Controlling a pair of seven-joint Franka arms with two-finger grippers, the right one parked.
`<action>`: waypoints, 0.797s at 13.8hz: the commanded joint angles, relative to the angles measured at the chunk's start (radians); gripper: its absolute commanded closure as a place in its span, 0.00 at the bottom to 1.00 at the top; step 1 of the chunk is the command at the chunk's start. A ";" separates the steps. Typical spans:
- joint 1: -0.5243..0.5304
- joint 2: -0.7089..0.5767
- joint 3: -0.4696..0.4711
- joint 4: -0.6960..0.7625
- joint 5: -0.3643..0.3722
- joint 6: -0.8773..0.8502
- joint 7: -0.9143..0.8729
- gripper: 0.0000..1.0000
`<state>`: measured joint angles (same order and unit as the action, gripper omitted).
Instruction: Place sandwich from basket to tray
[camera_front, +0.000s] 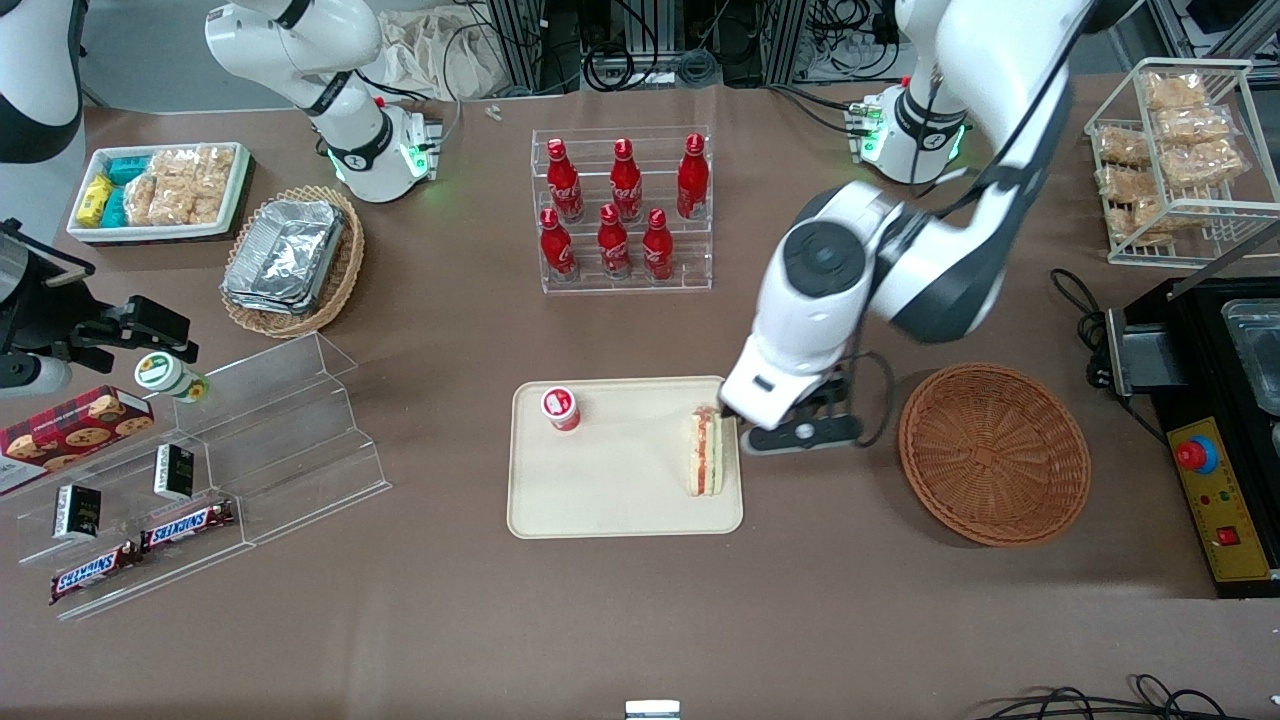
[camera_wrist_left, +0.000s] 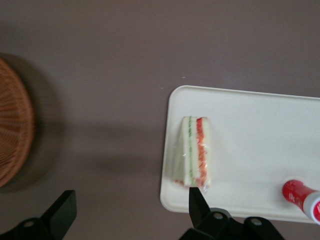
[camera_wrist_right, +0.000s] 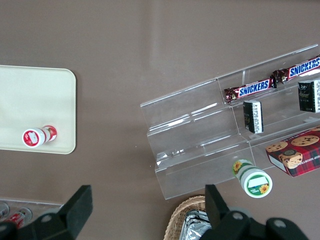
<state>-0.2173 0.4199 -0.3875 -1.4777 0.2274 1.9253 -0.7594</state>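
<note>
"SNICKERS" reads on two candy bars (camera_front: 187, 525) on the clear shelf (camera_front: 270, 440).

A robot lab: mock shop table, cola bottles (camera_front: 620, 208), cable-strewn aluminium framing (camera_front: 640, 45).

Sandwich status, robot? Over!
Gripper open, above the tray's edge nearest the basket. Sandwich lies on tray, released. Basket empty. Small red-capped bottle on tray, apart from it.

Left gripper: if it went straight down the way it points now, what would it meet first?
Probably bare brown tabletop. The left gripper hangs open, its fingers straddling the strip between the reddish-brown wicker basket and the beige tray's rim. One finger sits near the wrapped triangular sandwich, so depth leaves doubt.
</note>
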 joint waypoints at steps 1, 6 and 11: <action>0.070 -0.123 0.001 -0.033 -0.086 -0.130 0.124 0.00; 0.228 -0.268 0.002 -0.035 -0.148 -0.368 0.343 0.00; 0.230 -0.380 0.218 -0.041 -0.266 -0.500 0.629 0.00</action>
<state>0.0184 0.1057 -0.2351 -1.4825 0.0097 1.4537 -0.1985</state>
